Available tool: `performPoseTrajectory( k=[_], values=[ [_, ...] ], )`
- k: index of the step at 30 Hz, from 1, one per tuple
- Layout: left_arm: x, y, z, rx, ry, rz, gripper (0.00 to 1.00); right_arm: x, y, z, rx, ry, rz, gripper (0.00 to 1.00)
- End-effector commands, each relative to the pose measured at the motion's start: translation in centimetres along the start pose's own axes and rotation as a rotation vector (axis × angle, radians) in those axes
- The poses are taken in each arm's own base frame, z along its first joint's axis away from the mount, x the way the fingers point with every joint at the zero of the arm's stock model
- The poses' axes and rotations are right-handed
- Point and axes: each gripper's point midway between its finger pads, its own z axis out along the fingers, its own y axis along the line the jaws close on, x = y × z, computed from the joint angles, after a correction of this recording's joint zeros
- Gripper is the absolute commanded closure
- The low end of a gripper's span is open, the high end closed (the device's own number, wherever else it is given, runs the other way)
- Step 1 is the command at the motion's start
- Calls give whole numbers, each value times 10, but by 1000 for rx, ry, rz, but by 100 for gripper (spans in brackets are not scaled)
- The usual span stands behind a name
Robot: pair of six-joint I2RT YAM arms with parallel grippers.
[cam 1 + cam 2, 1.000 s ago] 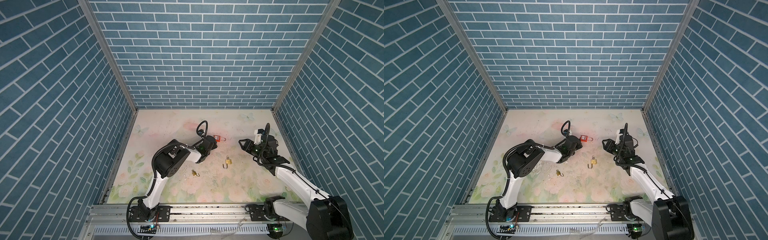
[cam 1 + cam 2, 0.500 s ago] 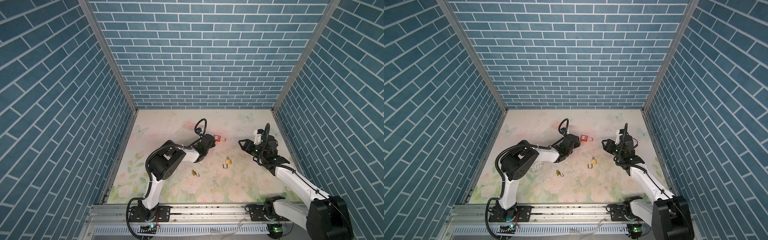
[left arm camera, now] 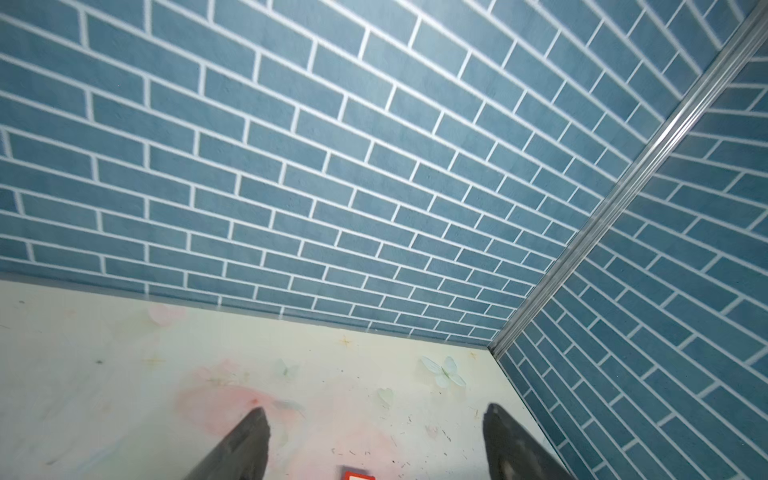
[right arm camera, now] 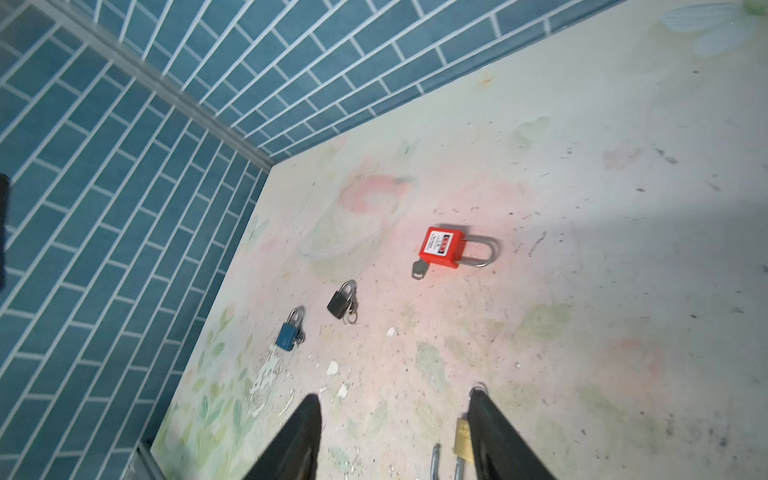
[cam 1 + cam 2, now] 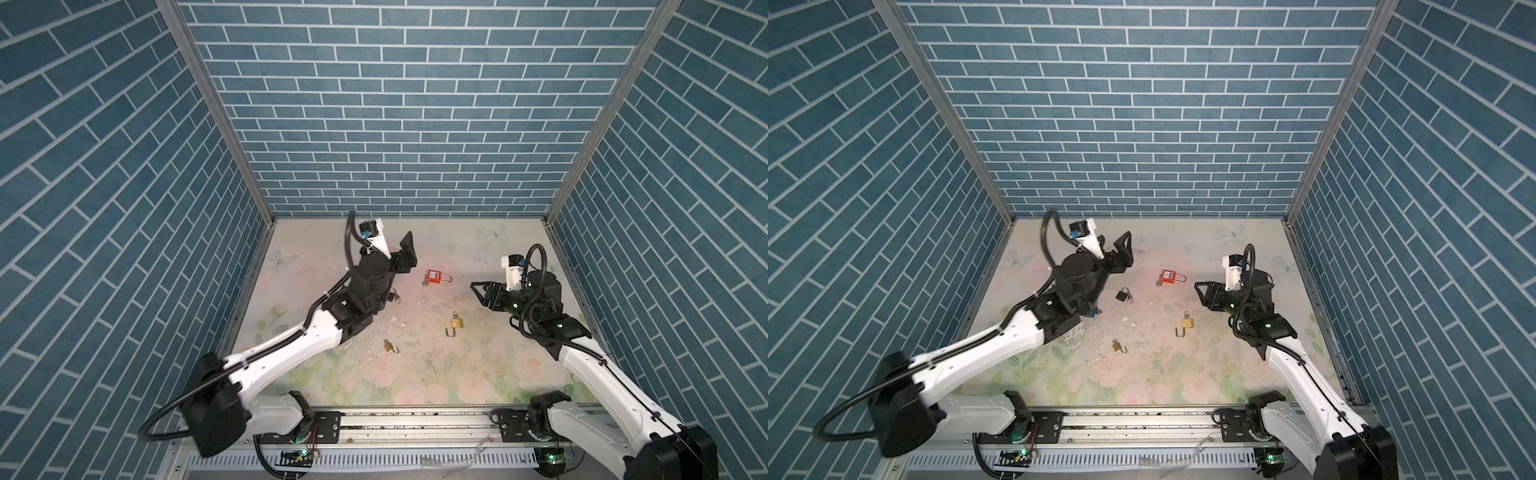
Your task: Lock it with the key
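The red padlock [image 5: 437, 277] [image 5: 1170, 277] [image 4: 444, 247] lies flat on the floral mat, its silver shackle pointing right and both legs in the body. A silver key [image 5: 424, 284] [image 5: 1159, 283] [image 4: 419, 270] sticks out of its other end. My left gripper [image 5: 395, 249] [image 5: 1113, 245] [image 3: 376, 409] is open and empty, raised above the mat to the left of the padlock. Only the padlock's red top edge [image 3: 358, 473] shows in the left wrist view. To the right of the padlock my right gripper [image 5: 477, 294] [image 5: 1199, 295] [image 4: 395, 397] hovers open and empty.
A black padlock [image 5: 1122, 295] [image 4: 340, 301] and a blue padlock [image 4: 288, 332] lie near the left arm. An open brass padlock [image 5: 456, 324] [image 5: 1187, 324] [image 4: 463, 440] lies under the right gripper. A smaller brass padlock [image 5: 390, 346] [image 5: 1117, 346] lies nearer the front. Blue brick walls enclose the mat.
My left gripper has opened wide and risen up and back, away from the key end of the red padlock. The right arm has hardly moved.
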Motion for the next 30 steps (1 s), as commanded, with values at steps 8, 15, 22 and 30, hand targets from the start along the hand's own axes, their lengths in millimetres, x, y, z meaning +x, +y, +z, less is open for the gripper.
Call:
performPoseTrajectory(
  k=[8, 15, 22, 30],
  values=[
    [40, 108, -103, -205, 213, -105, 15, 65, 53, 5, -42, 147, -170, 39],
    [106, 127, -126, -277, 467, -176, 19, 110, 71, 13, 3, 269, -256, 40],
    [140, 85, -114, -24, 707, 132, 19, 134, 46, 20, 162, 388, -226, 40],
    [132, 19, -116, 525, 663, 830, 18, 129, 53, 9, 141, 435, -128, 40]
  ],
)
